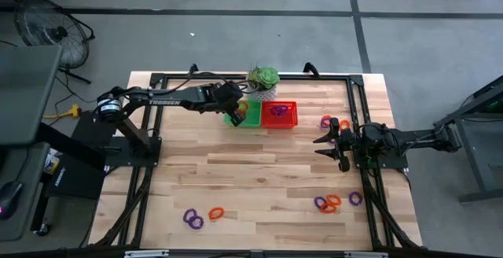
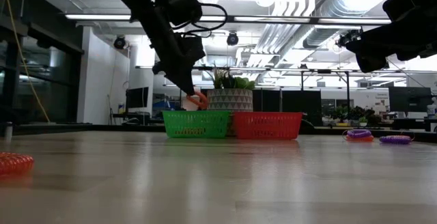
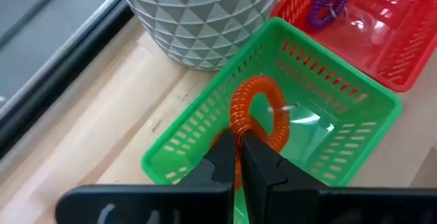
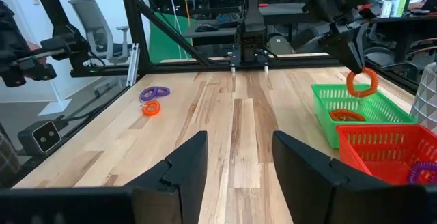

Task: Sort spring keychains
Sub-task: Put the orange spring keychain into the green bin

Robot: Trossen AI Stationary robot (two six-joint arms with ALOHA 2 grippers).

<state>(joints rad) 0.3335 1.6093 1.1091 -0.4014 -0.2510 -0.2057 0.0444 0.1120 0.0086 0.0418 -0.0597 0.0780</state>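
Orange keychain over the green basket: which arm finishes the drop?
Left. The left gripper is shut on the orange keychain, hanging just above the green basket. The right gripper is open, empty, and away from the baskets at the table's right side.

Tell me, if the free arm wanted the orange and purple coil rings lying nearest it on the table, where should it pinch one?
Probably from straight above. The orange and purple coil rings lie flat on the table by the right gripper, which hangs open over bare wood. One finger could go inside a ring and one outside, pinching a single stretch of coil. The left gripper holds its orange ring that way over the green basket.
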